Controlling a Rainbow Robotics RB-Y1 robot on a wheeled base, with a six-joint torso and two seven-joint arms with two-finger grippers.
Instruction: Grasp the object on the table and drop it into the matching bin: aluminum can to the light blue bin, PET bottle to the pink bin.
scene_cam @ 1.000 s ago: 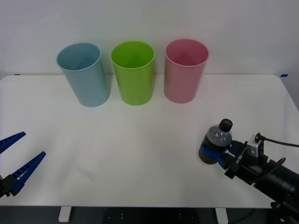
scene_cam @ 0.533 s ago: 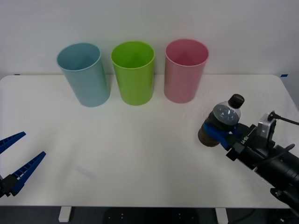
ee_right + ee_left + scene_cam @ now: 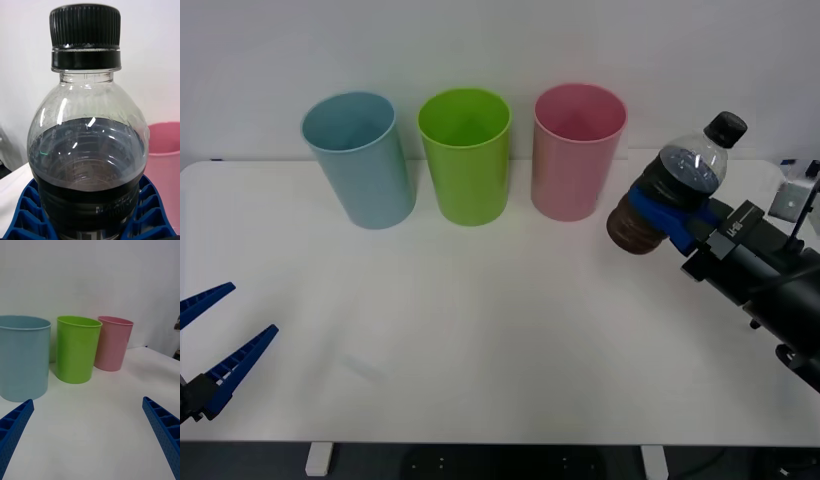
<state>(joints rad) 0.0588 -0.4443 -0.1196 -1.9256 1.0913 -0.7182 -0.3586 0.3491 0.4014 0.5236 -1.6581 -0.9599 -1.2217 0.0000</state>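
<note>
Up right of the pink bin (image 3: 578,150), right gripper (image 3: 672,212) clamping PET bottle (image 3: 675,186), fingertips hidden, left gripper (image 3: 205,340) spread.

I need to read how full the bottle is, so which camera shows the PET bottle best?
The right wrist view: the PET bottle stands close up there, cap, clear shoulder and dark liquid line plain, held in the right gripper. The front view shows it small and tilted, beside the pink bin.

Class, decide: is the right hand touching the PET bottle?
Touching. In the right wrist view, the right hand's blue fingers wrap against the PET bottle's dark lower body, no gap.
</note>
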